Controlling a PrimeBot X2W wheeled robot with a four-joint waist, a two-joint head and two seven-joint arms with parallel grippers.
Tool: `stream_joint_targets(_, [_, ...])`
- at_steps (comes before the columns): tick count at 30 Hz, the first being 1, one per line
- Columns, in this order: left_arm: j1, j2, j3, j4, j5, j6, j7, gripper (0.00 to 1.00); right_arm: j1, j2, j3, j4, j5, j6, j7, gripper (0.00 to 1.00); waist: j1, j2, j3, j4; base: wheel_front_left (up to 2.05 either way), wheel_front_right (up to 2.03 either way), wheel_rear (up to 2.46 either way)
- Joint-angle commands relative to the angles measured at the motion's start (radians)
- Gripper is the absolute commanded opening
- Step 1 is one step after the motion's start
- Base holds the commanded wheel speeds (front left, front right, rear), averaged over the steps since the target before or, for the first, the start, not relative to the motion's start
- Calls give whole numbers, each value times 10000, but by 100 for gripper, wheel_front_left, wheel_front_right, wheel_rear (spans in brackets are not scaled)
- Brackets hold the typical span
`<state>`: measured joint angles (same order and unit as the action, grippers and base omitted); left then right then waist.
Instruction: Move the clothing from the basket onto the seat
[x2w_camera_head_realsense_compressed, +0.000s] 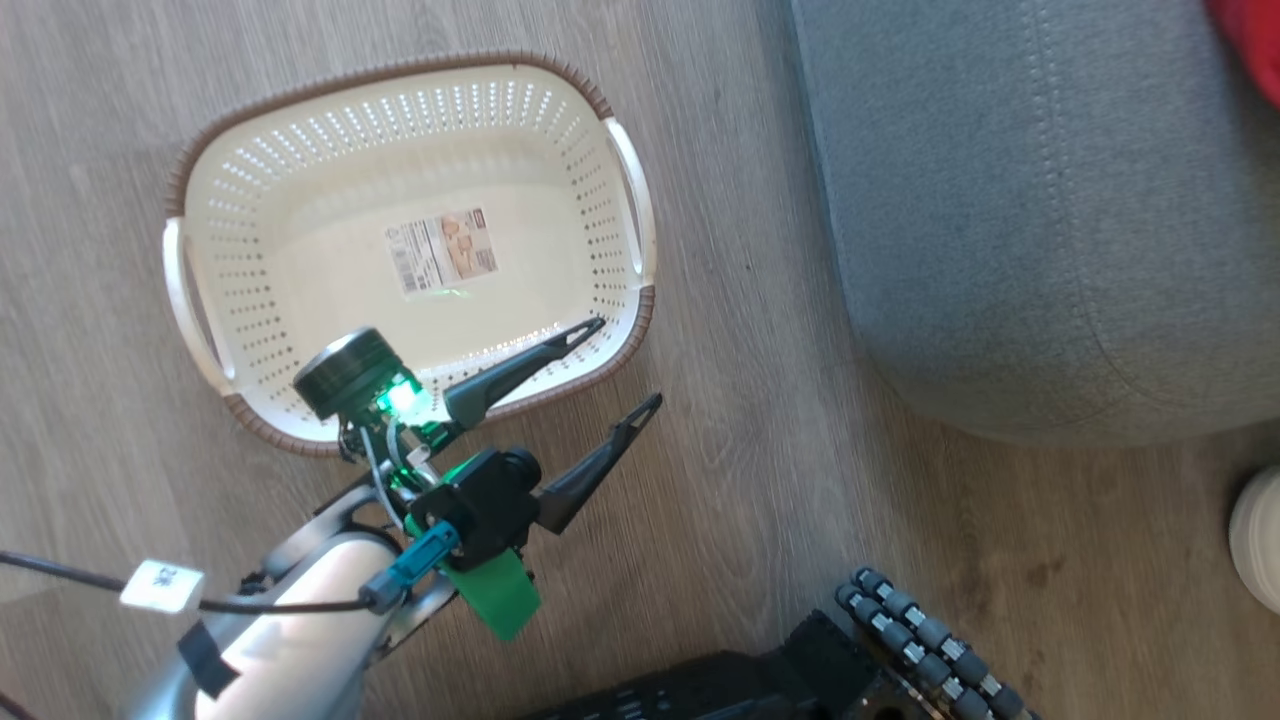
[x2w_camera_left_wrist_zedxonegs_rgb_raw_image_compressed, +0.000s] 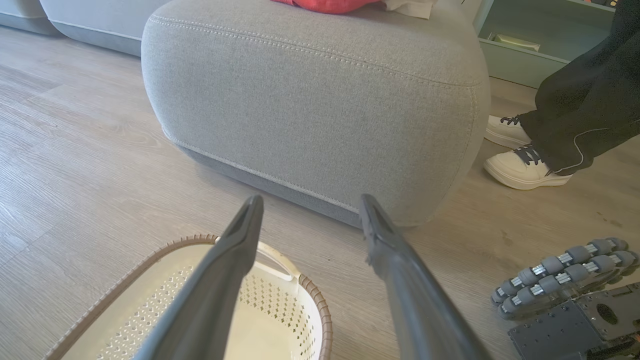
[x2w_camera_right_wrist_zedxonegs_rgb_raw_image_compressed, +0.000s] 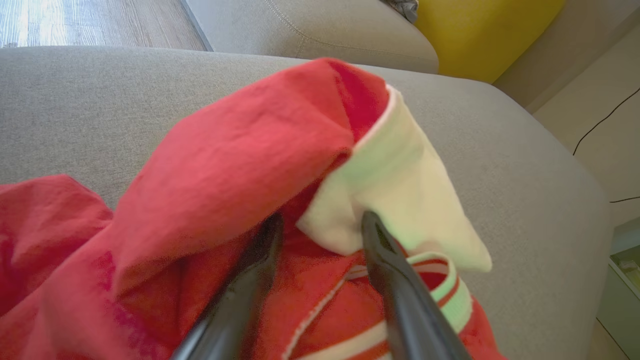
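The wooden floor (x2w_camera_head_realsense_compressed: 750, 480) carries everything. The grey seat (x2w_camera_left_wrist_zedxonegs_rgb_raw_image_compressed: 320, 100), by far the bulkiest thing, stands on it well apart from the basket. The clothing (x2w_camera_right_wrist_zedxonegs_rgb_raw_image_compressed: 240, 150) lies crumpled on top of the seat, red folds heaped with a white panel and a striped band turned up. The cream basket (x2w_camera_head_realsense_compressed: 250, 250) sits on the floor with nothing in it but the paper label (x2w_camera_head_realsense_compressed: 442, 250) stuck to its bottom.

The left fingers (x2w_camera_head_realsense_compressed: 520, 365) are spread wide and hold nothing, hanging over the basket's near rim. The right fingers (x2w_camera_right_wrist_zedxonegs_rgb_raw_image_compressed: 395, 280) stand apart over the clothing, the cloth loose between and around them, not pinched. A person's pale shoes (x2w_camera_left_wrist_zedxonegs_rgb_raw_image_compressed: 520, 170) stand on the floor just beside the seat.
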<state>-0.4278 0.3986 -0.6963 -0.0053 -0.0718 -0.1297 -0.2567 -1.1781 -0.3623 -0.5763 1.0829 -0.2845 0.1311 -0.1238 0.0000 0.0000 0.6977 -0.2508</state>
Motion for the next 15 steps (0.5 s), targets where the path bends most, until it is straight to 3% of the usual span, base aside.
stream_joint_targets(1, [73, -15, 241, -218, -3, -10, -51, 100, 86, -320, 12, -230, -157, -4, -50, 100, 0, 0, -172, 6, 0, 0, 0])
stream_joint_targets(15, [561, -1281, 277, 521, -125, -8, -51, 100, 245, -943, -256, -752, -714, -4, 2, 100, 0, 0, -2569, 240, 0, 0, 0])
